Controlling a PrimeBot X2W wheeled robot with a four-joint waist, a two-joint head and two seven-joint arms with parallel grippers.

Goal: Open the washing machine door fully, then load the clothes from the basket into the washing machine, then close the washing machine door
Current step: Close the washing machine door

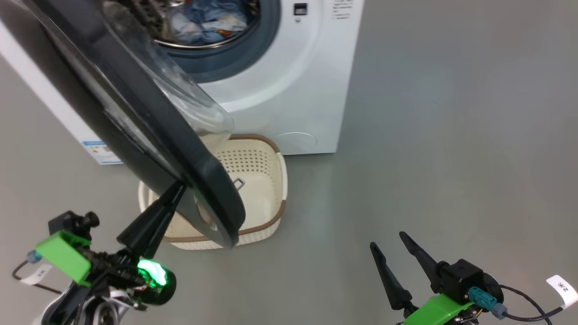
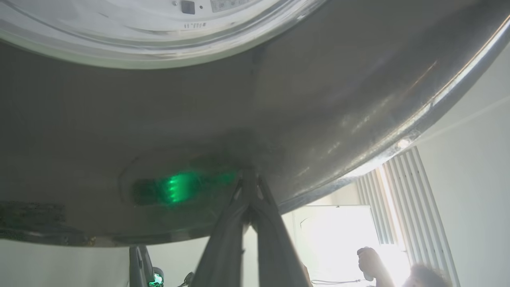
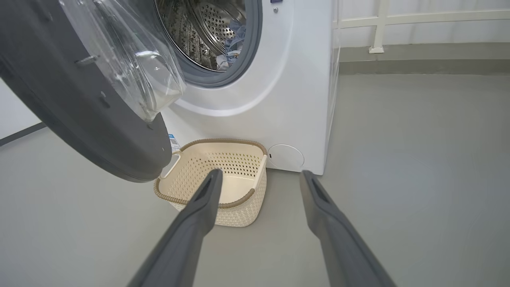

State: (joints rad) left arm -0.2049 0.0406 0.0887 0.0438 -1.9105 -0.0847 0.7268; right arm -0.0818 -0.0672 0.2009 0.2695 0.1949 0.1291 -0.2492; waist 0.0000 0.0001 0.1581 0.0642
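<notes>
The washing machine door (image 1: 126, 113) fills the upper left of the head view. It stands partly open and hangs out over the basket (image 1: 266, 176), which sits on the floor (image 1: 429, 158) just in front of the washing machine (image 1: 289, 90). The clothes (image 1: 207, 22) lie inside the drum (image 3: 199, 28) at the top of the frame, and the part of the basket that shows looks empty, so I judge that the loading is done and only the closing is left. The left gripper (image 1: 178, 187), at the lower left, has its two fingers pressed together with nothing between them. Their tips touch the glossy outer face of the door near its lower edge, probably because closed fingers make one firm point for pushing the door toward the opening. The right gripper (image 1: 387, 239) waits at the lower right with its fingers spread wide and holding nothing, well apart from the door, which I think keeps it out of the door's swing.
</notes>
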